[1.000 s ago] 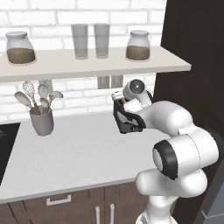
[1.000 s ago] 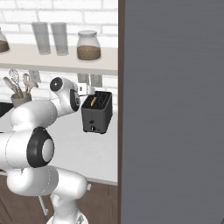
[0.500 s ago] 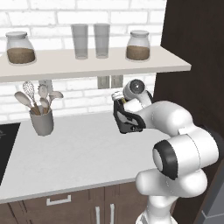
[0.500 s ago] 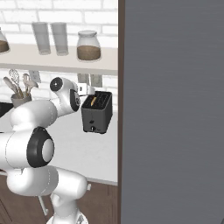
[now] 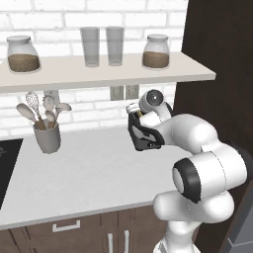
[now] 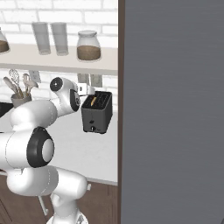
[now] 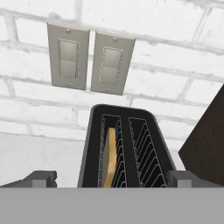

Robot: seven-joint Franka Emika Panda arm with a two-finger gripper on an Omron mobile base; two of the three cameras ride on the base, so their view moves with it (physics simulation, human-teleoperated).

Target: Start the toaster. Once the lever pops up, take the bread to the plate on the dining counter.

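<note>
The black toaster (image 7: 124, 148) stands on the pale worktop against the white brick wall, also seen as the toaster (image 6: 97, 114) and, half hidden by my arm, the toaster (image 5: 143, 136). A slice of bread (image 7: 110, 158) sits deep in its left slot, its golden edge showing as the bread (image 6: 93, 101). My gripper (image 7: 113, 179) hovers just above the toaster's near end, open wide, with one fingertip (image 7: 41, 178) on each side of the body and nothing between them. The plate and the dining counter are out of view.
A grey utensil crock (image 5: 47, 137) stands at the worktop's left. Above hangs a shelf (image 5: 108, 74) with jars and glasses. Two wall plates (image 7: 89, 59) sit behind the toaster. A dark tall cabinet side (image 5: 217, 74) rises right of it, and a stovetop edge (image 5: 5, 163) lies far left.
</note>
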